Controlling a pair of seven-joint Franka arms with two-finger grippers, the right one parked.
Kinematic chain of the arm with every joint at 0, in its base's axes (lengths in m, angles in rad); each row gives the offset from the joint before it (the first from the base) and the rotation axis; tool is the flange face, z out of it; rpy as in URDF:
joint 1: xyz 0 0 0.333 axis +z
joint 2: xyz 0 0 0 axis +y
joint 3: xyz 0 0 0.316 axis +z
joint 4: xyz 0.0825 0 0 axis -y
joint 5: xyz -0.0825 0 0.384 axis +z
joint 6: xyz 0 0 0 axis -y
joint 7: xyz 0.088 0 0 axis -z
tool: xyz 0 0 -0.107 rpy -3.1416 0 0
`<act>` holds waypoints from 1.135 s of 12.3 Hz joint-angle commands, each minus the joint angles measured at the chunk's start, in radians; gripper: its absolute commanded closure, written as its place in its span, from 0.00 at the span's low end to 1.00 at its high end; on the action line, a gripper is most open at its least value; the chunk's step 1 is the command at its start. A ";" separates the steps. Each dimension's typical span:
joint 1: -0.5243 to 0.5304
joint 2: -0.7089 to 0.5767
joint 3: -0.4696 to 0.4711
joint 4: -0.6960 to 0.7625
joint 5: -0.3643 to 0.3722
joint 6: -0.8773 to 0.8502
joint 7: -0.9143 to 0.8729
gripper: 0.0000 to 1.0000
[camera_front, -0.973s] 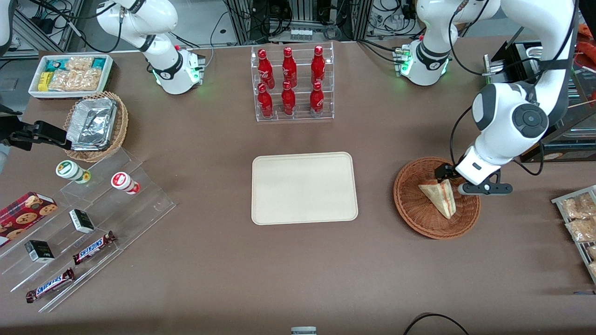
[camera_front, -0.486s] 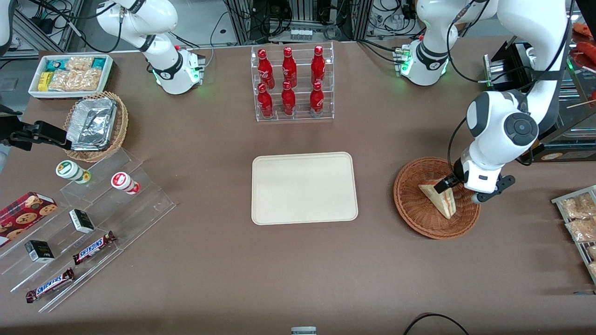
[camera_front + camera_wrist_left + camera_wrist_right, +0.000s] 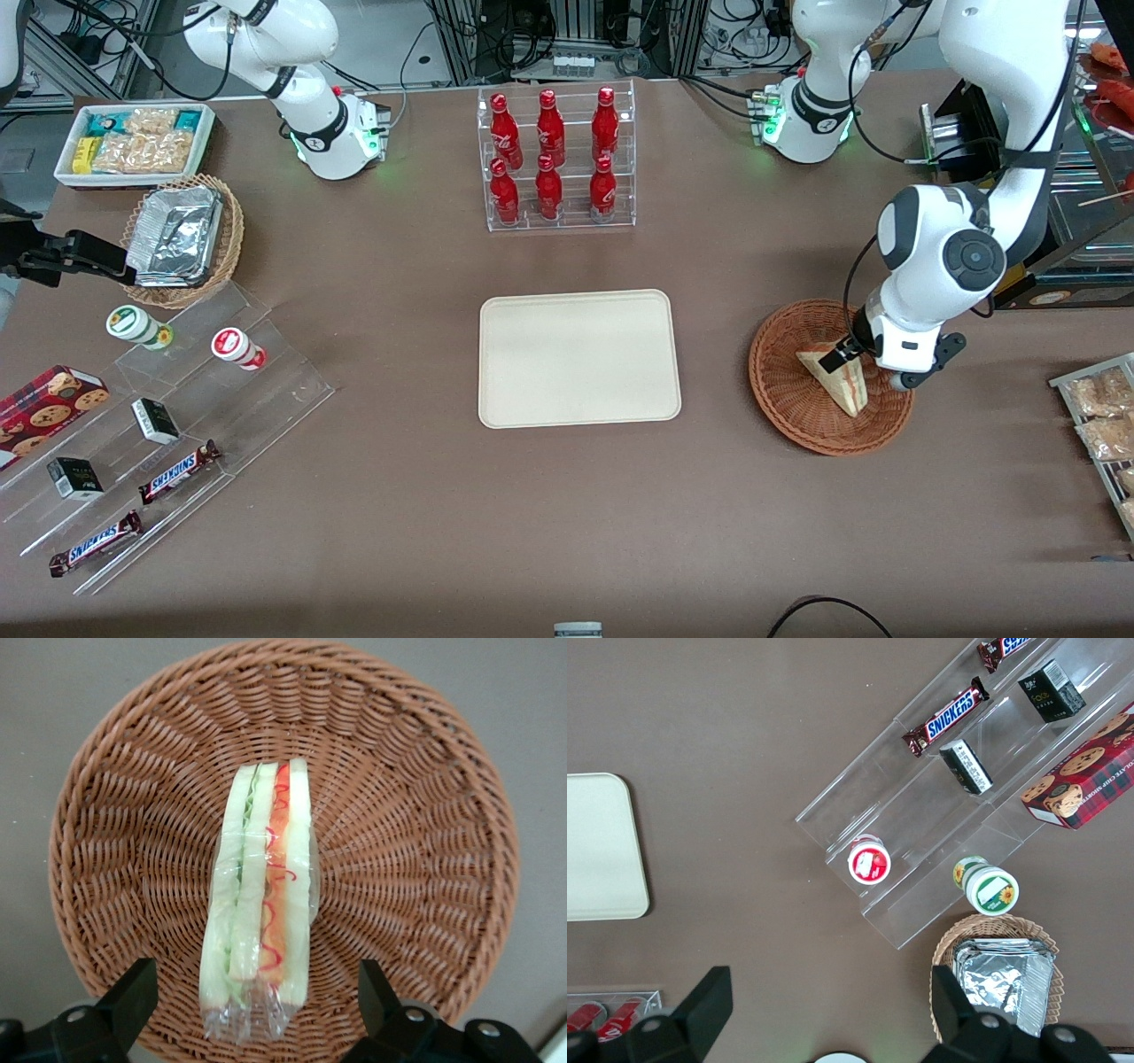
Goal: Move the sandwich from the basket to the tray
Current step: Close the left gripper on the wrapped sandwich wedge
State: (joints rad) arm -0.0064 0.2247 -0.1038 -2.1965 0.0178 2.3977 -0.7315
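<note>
The sandwich (image 3: pixel 837 377), a wrapped white-bread wedge with red, orange and green filling, lies in the reddish-brown wicker basket (image 3: pixel 780 399) toward the working arm's end of the table. My left gripper (image 3: pixel 849 361) is low over the basket, open, with one finger on each side of the sandwich's wide end and apart from it. In the left wrist view the sandwich (image 3: pixel 266 895) lies on the basket (image 3: pixel 425 859) weave between the open gripper (image 3: pixel 252 1001) fingers. The cream tray (image 3: pixel 578 357) lies bare at the table's middle; it also shows in the right wrist view (image 3: pixel 598 846).
A clear rack of red bottles (image 3: pixel 558 159) stands farther from the camera than the tray. A tan basket with foil trays (image 3: pixel 182 239), a white snack bin (image 3: pixel 133 142) and acrylic steps with snacks (image 3: pixel 159 425) lie toward the parked arm's end. A packet rack (image 3: pixel 1103 416) sits beside the basket.
My left gripper has turned at the wrist and come down closer around the sandwich's wide end. The sandwich and basket have not moved.
</note>
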 commanded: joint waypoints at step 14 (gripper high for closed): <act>-0.013 -0.039 -0.025 0.119 0.025 -0.200 0.061 1.00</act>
State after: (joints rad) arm -0.0069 0.2241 -0.1089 -2.1525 0.0284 2.3267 -0.6854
